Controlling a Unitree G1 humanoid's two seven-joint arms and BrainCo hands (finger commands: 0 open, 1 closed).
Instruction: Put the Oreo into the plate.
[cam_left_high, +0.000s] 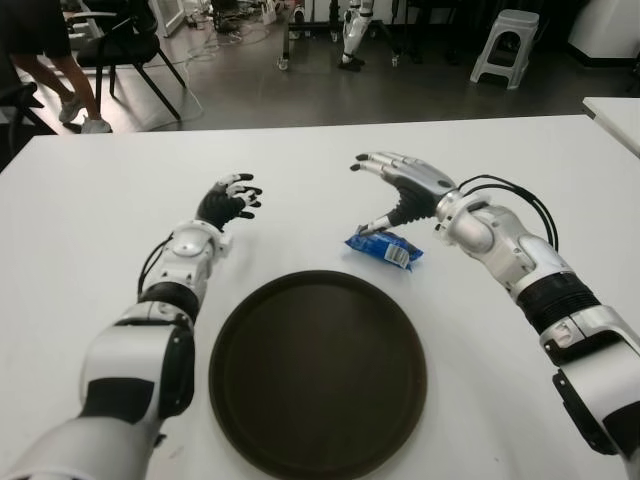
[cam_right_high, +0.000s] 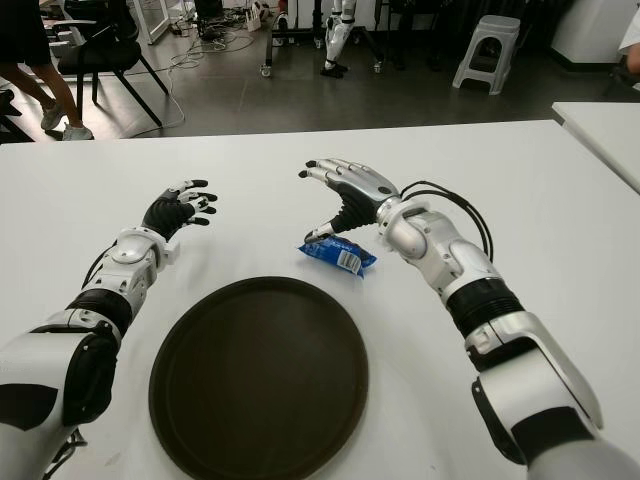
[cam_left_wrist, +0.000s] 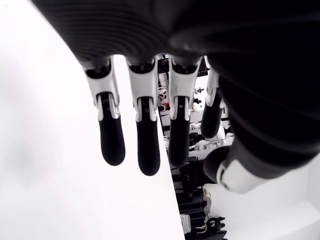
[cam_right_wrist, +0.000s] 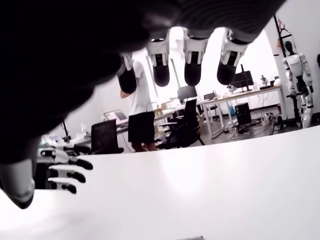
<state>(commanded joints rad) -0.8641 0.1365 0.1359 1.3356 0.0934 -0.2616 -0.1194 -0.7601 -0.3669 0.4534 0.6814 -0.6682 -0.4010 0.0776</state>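
One small blue foil Oreo packet (cam_left_high: 383, 249) is lying flat on the white table (cam_left_high: 520, 160), directly under the right hand (cam_left_high: 400, 185), whose thumb tip is touching or nearly touching its end; the fingers are spreading open above, gripping nothing. The round dark brown plate (cam_left_high: 318, 372) is sitting just nearer the robot than that hand. The left hand (cam_left_high: 230, 199), fingers relaxed and empty, is showing well apart to the left.

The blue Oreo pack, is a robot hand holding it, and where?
Not held yet. The right hand is open over the Oreo pack, only its thumb at the pack's far end. The left hand is open and empty.
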